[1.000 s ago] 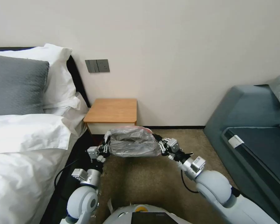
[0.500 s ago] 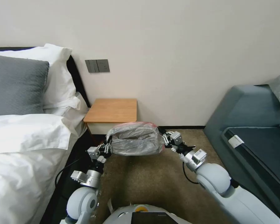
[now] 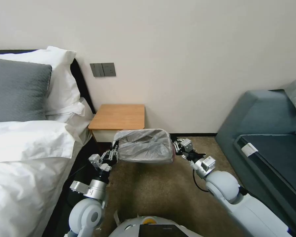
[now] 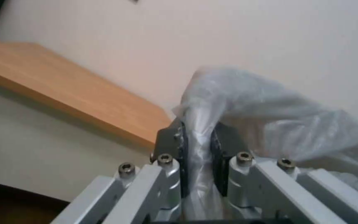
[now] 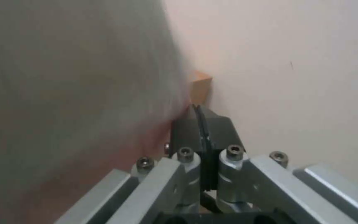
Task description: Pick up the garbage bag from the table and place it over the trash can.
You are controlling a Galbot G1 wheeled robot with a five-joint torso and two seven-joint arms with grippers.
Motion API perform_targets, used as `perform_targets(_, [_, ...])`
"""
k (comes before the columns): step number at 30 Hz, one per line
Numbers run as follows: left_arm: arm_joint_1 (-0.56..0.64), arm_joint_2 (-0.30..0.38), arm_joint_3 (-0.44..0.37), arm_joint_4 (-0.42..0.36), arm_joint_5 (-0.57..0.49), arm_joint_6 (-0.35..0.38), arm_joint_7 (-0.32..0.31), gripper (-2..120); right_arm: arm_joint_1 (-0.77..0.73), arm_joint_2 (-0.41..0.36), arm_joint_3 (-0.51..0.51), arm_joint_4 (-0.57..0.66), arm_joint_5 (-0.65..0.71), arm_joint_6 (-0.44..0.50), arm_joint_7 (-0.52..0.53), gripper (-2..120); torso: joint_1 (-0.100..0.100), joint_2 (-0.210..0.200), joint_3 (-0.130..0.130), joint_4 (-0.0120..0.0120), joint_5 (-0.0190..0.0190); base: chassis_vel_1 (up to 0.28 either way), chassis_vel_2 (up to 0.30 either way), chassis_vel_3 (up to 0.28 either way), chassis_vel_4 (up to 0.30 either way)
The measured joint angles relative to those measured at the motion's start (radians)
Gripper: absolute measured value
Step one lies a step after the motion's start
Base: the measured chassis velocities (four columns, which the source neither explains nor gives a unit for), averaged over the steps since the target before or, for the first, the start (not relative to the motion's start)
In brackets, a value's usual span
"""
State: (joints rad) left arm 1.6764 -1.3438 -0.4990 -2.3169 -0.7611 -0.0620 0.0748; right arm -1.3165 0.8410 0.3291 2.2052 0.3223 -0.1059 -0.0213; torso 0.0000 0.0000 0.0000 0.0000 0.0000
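Legible text: none in any view.
Wall switch plate (image 3: 103,69): plain grey, no markings readable.
White tag on sofa (image 3: 249,149): blank as far as can be seen.

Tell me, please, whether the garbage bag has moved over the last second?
Yes. Held by the left gripper only, the garbage bag has risen and gone farther from the robot, closer to the table edge.

Both arms forward, left gripper (image 3: 114,153) and right gripper (image 3: 175,146) clamped.
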Motion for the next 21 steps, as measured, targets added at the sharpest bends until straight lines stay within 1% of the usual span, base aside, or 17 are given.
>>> perform_targets(1, [0.000, 0.000, 0.000, 0.000, 0.000, 0.000, 0.000, 9, 0.000, 0.000, 0.000, 0.000, 0.000, 0.000, 0.000, 0, 0.000, 0.000, 0.000, 0.0000, 0.0000, 0.000, 0.000, 0.000, 0.000])
perform_targets(2, [0.002, -0.001, 0.001, -0.014, -0.031, 0.011, -0.008, 9, 0.002, 0.003, -0.001, -0.011, -0.005, 0.005, 0.000, 0, 0.000, 0.000, 0.000, 0.0000, 0.0000, 0.000, 0.000, 0.000, 0.000])
perform_targets(3, [0.003, -0.001, 0.000, -0.023, -0.049, 0.018, -0.014, 9, 0.005, 0.005, -0.001, -0.020, -0.010, 0.010, 0.002, 0, 0.000, 0.000, 0.000, -0.0003, -0.0002, 0.000, 0.000, 0.000, 0.000])
perform_targets(4, [0.003, -0.002, 0.002, -0.028, -0.059, 0.023, -0.017, 9, 0.007, 0.007, -0.003, -0.028, -0.013, 0.014, 0.003, 0, 0.000, 0.000, 0.000, -0.0001, -0.0001, 0.000, 0.000, 0.000, 0.000])
perform_targets(9, [0.011, -0.006, 0.004, -0.042, -0.089, 0.043, -0.034, 9, 0.018, 0.019, -0.005, -0.074, -0.047, 0.042, 0.006, 0, 0.000, 0.000, 0.000, 0.0000, 0.0001, 0.000, 0.000, 0.000, 0.000])
perform_targets(14, [0.013, -0.007, 0.003, -0.041, -0.084, 0.055, -0.053, 9, 0.011, 0.035, -0.002, -0.097, -0.095, 0.071, 0.010, 0, 0.000, 0.000, 0.000, 0.0001, 0.0000, 0.000, 0.000, 0.000, 0.000])
perform_targets(17, [0.010, -0.005, -0.002, -0.026, -0.059, 0.071, -0.087, 9, -0.030, 0.053, 0.018, -0.094, -0.175, 0.087, 0.038, 0, 0.000, 0.000, 0.000, 0.0000, -0.0001, 0.000, 0.000, 0.000, 0.000])
perform_targets(18, [0.010, -0.005, -0.002, -0.026, -0.059, 0.071, -0.087, 9, -0.030, 0.053, 0.018, -0.094, -0.175, 0.087, 0.038, 0, 0.000, 0.000, 0.000, 0.0000, -0.0001, 0.000, 0.000, 0.000, 0.000])
perform_targets(21, [0.003, -0.007, -0.012, -0.006, -0.034, 0.086, -0.123, 9, -0.082, 0.085, 0.055, -0.055, -0.275, 0.088, 0.072, 0, 0.000, 0.000, 0.000, -0.0002, -0.0002, 0.000, 0.000, 0.000, 0.000])
